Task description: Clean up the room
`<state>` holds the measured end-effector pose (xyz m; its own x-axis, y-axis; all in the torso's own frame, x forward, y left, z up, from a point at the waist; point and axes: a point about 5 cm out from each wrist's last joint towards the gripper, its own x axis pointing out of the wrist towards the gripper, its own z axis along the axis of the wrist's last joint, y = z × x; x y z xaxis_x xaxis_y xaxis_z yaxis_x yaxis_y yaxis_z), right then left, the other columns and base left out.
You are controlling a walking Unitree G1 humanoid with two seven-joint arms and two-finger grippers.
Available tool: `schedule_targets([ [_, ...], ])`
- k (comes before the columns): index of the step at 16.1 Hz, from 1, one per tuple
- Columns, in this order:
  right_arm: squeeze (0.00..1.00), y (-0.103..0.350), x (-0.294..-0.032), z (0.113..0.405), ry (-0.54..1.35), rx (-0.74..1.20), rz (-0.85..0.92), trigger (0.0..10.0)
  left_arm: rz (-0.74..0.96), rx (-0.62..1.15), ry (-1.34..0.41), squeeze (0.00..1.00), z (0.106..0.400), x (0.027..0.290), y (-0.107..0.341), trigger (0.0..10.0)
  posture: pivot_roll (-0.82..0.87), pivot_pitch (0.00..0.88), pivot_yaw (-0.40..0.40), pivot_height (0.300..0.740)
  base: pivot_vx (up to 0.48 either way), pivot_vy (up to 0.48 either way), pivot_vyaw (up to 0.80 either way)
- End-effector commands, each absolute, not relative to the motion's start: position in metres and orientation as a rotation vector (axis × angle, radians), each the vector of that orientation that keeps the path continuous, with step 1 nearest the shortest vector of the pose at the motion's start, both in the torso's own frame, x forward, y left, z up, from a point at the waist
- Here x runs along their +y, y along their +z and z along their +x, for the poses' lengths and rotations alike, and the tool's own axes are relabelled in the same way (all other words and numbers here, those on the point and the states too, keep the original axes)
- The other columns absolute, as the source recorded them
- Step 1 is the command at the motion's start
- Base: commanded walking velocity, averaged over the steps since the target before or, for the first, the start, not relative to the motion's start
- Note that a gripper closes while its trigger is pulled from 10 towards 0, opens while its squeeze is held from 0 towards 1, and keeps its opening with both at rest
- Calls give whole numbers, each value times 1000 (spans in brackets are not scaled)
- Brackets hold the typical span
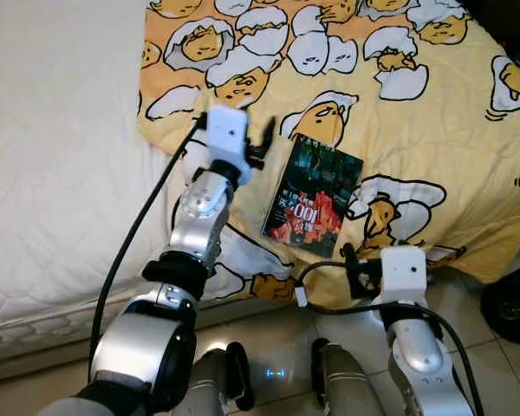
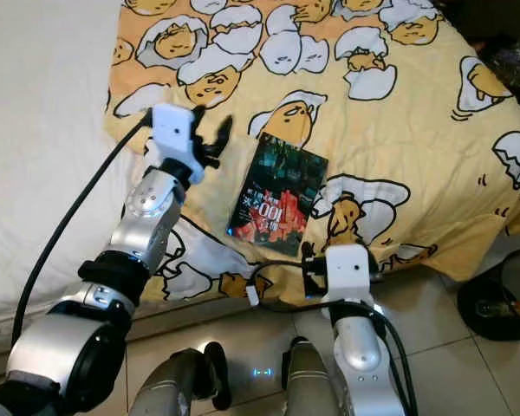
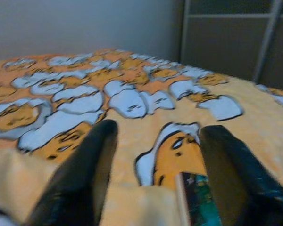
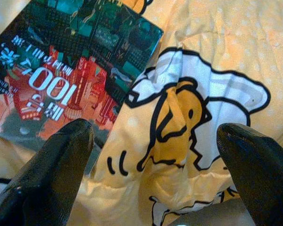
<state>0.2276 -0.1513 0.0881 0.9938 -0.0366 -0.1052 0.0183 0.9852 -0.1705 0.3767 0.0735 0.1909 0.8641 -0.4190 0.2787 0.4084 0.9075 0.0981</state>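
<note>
The book (image 1: 313, 197) lies flat on the yellow blanket (image 1: 433, 113) near the bed's edge, between the spread-fingered left gripper (image 3: 155, 174) and the spread-fingered right gripper (image 4: 155, 165).

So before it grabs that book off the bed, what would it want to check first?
1. Book lies flat on the yellow blanket, nothing on top: ok.
2. Left claw open, beside the book's upper left corner: ok.
3. Right claw open, near the book's lower edge: ok.
4. Either claw around the book: not ok, both apart from it.
5. Book's edge raised enough for a finger to slip under: cannot tell.
</note>
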Motion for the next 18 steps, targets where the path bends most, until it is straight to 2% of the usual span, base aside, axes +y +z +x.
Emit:
schedule_targets([
  [1,0,88,-152,227,-39,103,-162,10000,29,-271,-474,1000,373,71,186,10000,-260,219,82,723,0,0,0],
  [3,0,89,-152,228,-41,98,-159,10000,-22,-206,-515,1000,364,67,174,10000,-257,208,86,723,0,0,0],
  [7,0,81,-151,224,-39,146,-104,10000,-12,-105,-480,976,343,78,142,10000,-244,193,91,723,0,0,0],
  [8,0,72,-147,220,-28,204,-51,10000,-26,-105,-467,0,340,84,144,10000,-244,193,91,723,0,0,0],
  [13,0,22,-125,215,64,470,165,10000,85,-402,-220,0,349,131,208,10000,-210,179,99,723,0,0,0],
  [15,0,13,-124,223,40,495,182,10000,100,-414,-218,0,349,134,215,10000,-183,184,112,723,0,0,0],
  [18,0,8,-106,252,77,484,151,10000,107,-408,-203,0,344,139,215,10000,-142,207,123,723,0,0,0],
])
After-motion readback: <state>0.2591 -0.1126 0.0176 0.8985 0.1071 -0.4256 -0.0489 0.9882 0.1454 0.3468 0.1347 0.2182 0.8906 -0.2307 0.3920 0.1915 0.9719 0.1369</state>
